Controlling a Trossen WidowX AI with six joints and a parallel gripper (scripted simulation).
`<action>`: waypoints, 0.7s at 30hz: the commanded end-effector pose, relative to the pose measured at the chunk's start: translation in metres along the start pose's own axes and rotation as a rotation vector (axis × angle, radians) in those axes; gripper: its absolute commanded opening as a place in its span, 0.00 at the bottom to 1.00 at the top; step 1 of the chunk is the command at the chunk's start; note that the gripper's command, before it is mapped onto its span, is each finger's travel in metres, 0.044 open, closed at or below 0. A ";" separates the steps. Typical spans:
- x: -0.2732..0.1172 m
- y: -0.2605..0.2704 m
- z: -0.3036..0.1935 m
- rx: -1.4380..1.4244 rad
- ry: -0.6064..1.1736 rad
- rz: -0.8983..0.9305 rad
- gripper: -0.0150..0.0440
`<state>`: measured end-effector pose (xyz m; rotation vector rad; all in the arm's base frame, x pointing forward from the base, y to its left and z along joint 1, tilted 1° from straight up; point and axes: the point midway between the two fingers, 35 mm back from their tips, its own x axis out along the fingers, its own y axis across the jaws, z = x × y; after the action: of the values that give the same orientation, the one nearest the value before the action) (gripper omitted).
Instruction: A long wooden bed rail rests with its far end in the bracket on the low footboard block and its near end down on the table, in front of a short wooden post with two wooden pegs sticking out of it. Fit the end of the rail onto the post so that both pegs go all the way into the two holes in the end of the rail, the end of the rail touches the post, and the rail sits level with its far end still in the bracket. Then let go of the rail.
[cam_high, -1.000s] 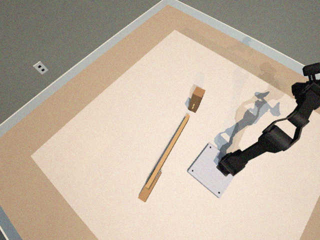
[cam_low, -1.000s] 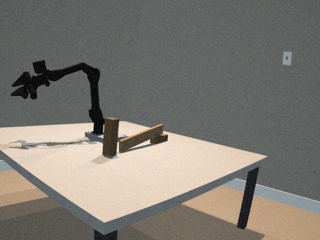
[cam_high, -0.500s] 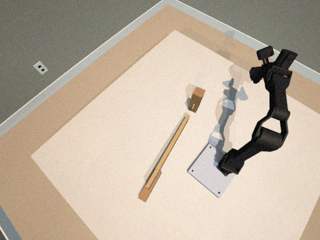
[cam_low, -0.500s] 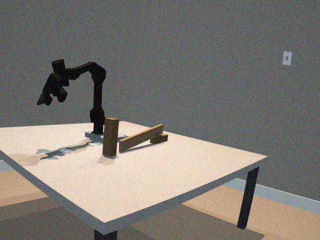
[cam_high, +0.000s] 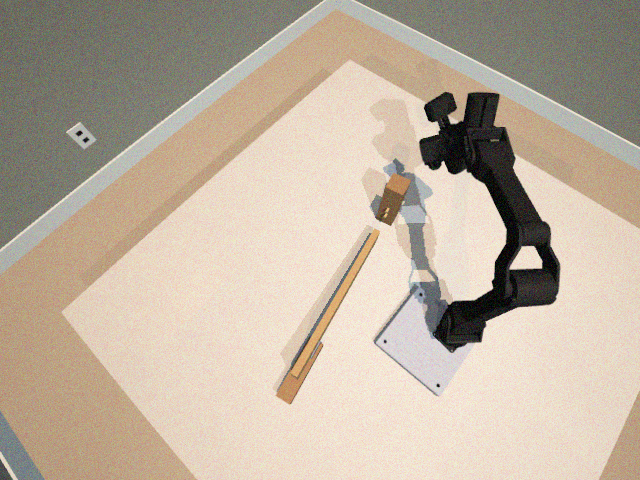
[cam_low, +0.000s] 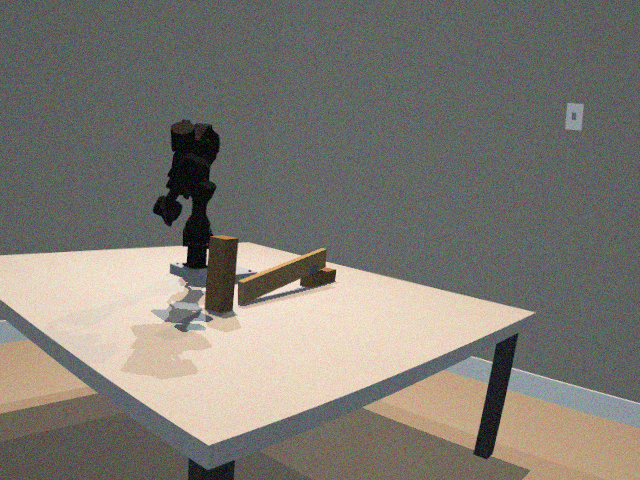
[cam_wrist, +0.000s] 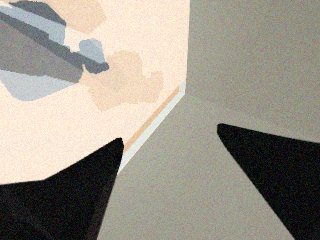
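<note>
bed rail of long, pale wood (cam_high: 338, 299) (cam_low: 281, 276) lies well apart from the black parallel-jaw gripper (cam_high: 438, 129) (cam_low: 187, 197) (cam_wrist: 170, 134), which stands wide with nothing between its fingers. in the wrist view the two dark pointed fingertips frame a wedge of grey, with the edge of the pale table (cam_high: 206, 289) (cam_low: 387, 335) (cam_wrist: 150, 30) running up from the fingertip on the picture's left side. the gripper hangs above the table, and the black jointed arm (cam_high: 524, 211) (cam_low: 197, 227) curves back from it to a light grey square base plate (cam_high: 385, 335) (cam_low: 178, 269).

nearest the gripper of the wooden pieces is the short brown wooden post (cam_high: 398, 186) (cam_low: 222, 273), upright, with two small light pegs (cam_high: 385, 212) sticking out of its side towards the rail. the rail's near end is down on the table, just beside the post but apart from it, so the pegs are bare. from there the rail slopes up to its far end, at the small grey bracket (cam_high: 316, 350) (cam_low: 313, 269) on the low brown footboard block (cam_high: 286, 395) (cam_low: 324, 277). it is tilted, not level.
</note>
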<state>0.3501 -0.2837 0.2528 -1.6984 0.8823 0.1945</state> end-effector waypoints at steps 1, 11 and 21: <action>-0.005 -0.013 0.048 0.002 -0.104 -0.005 1.00; -0.036 -0.030 0.186 -0.037 -0.400 0.017 1.00; -0.058 0.042 0.275 -0.163 -0.555 0.357 1.00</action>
<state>0.3825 -0.0363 0.1846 -1.5360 0.6825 0.8323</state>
